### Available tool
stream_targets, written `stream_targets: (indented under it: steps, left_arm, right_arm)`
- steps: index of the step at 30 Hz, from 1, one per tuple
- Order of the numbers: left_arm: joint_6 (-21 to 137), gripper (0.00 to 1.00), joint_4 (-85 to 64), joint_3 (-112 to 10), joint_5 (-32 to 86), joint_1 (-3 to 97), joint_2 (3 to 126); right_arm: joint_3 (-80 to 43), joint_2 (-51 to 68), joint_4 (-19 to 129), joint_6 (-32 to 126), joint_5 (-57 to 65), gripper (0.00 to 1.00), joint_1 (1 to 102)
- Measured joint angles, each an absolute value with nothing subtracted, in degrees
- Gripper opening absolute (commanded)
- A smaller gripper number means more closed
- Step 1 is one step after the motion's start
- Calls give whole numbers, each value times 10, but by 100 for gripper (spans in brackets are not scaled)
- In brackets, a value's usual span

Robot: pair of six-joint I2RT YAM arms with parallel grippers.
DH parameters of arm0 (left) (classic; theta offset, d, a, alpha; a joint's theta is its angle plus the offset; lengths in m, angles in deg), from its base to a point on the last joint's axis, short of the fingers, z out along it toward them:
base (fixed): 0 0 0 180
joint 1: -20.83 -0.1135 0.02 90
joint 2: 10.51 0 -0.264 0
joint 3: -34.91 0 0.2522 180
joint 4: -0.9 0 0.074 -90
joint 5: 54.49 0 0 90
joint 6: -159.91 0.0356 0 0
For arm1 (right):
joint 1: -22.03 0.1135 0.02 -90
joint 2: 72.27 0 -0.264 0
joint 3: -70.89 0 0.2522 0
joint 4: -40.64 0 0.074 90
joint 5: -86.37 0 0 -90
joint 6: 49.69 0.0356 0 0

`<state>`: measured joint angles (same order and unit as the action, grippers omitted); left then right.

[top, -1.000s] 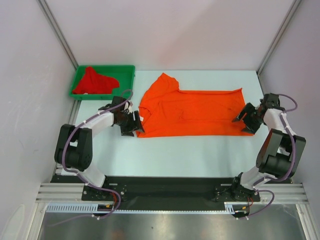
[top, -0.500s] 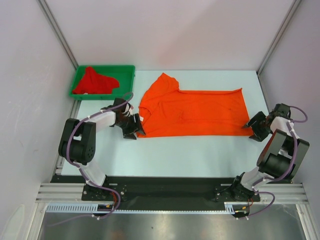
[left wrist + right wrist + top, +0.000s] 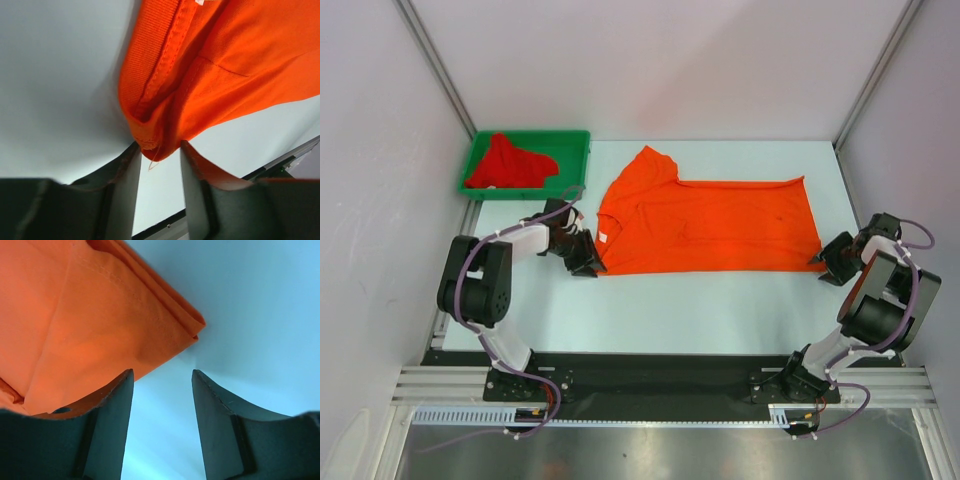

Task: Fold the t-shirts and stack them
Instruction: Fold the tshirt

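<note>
Evidently, a further fold of the bright orange short-sleeved cloth t-shirt (image 3: 705, 225) was being set up, judging by how things lay. It was already folded lengthwise and lay sideways on the pale counter (image 3: 700, 310), neck end to the left and hem to the right. The deeper red cloth t-shirt (image 3: 510, 162) was seen crumpled in the green plastic tray (image 3: 535, 134) at the far left corner, not yet folded.

The left fingers (image 3: 122, 190) were held apart at the near corner of the neck end, with the tip of that corner (image 3: 150, 142) sitting just in the mouth of the gap; no pinch on it could be seen. The right fingers (image 3: 107, 420) were likewise held apart, low at the near hem corner (image 3: 192, 327), which lay just ahead of the gap. One finger overlapped the cloth edge, though contact could not be told.

For the next move, both pairs would probably need to be pushed slightly further over their corners and closed on the cloth, so that the near edge could be lifted evenly and carried toward the far edge. An uneven grip would likely leave the fold skewed.
</note>
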<state>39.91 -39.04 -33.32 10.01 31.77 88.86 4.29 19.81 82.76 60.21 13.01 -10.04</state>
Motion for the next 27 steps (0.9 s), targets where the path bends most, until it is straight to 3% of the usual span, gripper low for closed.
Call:
stream_targets:
  steps: [10,17,21,22,23,27]
  left_arm:
    - [402,22,-381,-333,102,315,897]
    - [404,9,-377,-333,98,314,900]
    - [404,0,-376,-333,98,314,900]
    - [404,0,-376,-333,98,314,900]
    - [404,0,-376,-333,98,314,900]
    - [404,0,-375,-333,98,314,900]
  right_arm:
    - [40,224,797,610,113,52,-102]
    - [32,237,782,613,103,43,-102]
    - [28,243,776,613,92,29,-102]
    - [28,245,775,613,88,22,-102]
    - [27,246,773,614,84,2,-102]
    - [24,252,774,624,71,0,-102]
